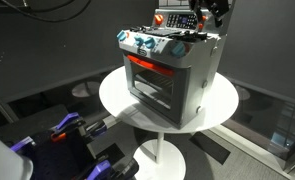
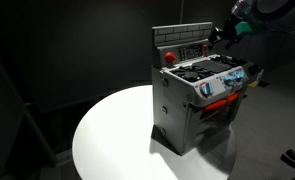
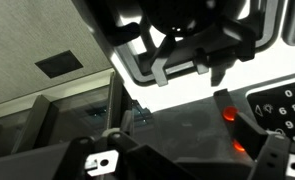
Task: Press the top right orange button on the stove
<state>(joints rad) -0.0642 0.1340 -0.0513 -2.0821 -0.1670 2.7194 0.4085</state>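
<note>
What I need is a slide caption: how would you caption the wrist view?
Open claw hangs near the toy stove, two orange buttons glowing at the frame's right.

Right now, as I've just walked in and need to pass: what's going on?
A robot arm's gripper hovers by the back panel of a toy stove on a round white table, holding nothing. The wrist view shows orange buttons close by; it touches none yet.
</note>
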